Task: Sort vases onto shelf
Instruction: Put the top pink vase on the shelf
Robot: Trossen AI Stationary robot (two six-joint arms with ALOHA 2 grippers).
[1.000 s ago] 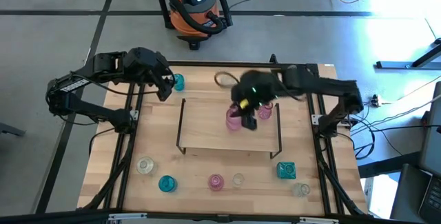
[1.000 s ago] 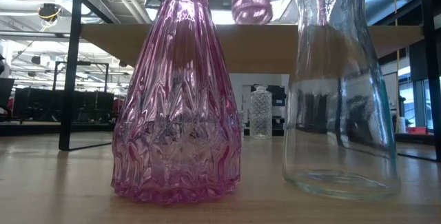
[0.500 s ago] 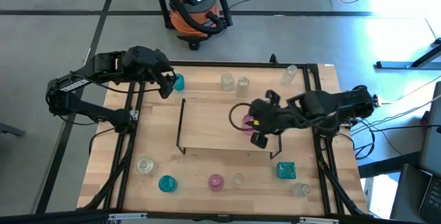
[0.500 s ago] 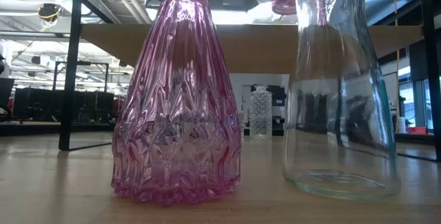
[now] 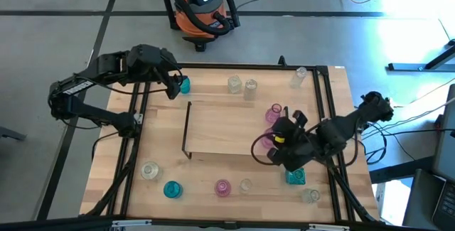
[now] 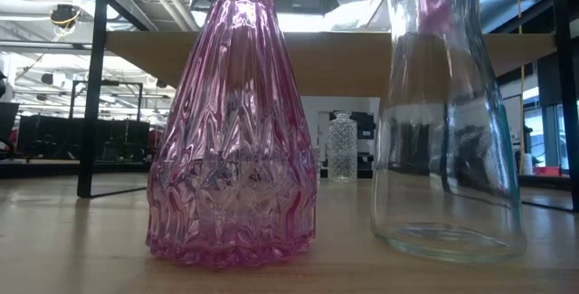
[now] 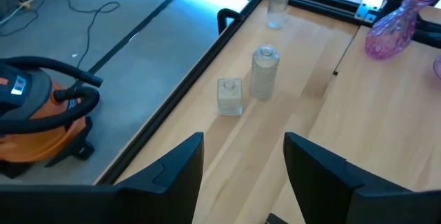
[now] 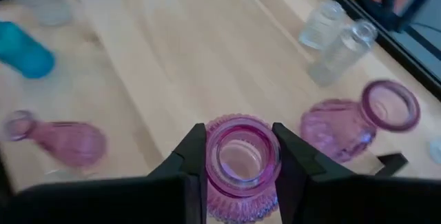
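My right gripper [image 5: 273, 144] is shut on a ribbed pink vase [image 8: 241, 165] over the near right part of the shelf [image 5: 220, 128]. A second pink vase [image 5: 274, 113] stands on its base on the shelf's far right part. My left gripper [image 7: 242, 160] stands open with nothing between its fingers at the table's far left, beside a teal vase [image 5: 185, 84]. Three clear vases [image 5: 234, 83] stand along the far edge. Along the near edge stands a row of clear, teal and pink vases [image 5: 223, 187]. My right gripper pinches the pink vase's neck [image 8: 240, 177], just under the round rim [image 8: 241, 129], between its two fingers, one on either side. The fingers come slanting down from the table's right. The vase's mouth faces up. Whether its base touches the shelf board is hidden.
An orange shop vacuum [image 5: 202, 7] stands on the floor beyond the far edge. Black rails [image 5: 334, 153] run along the table's sides. In the low view a tall pink vase [image 6: 231, 140] and a clear vase [image 6: 443, 122] stand close in front of the shelf board [image 6: 335, 59].
My right gripper has carried the pink vase from the shelf's far middle toward the table's right and near edges and has rolled its wrist on the way. The other pink vase stays on the shelf's far right part. My left gripper has tipped slightly in place.
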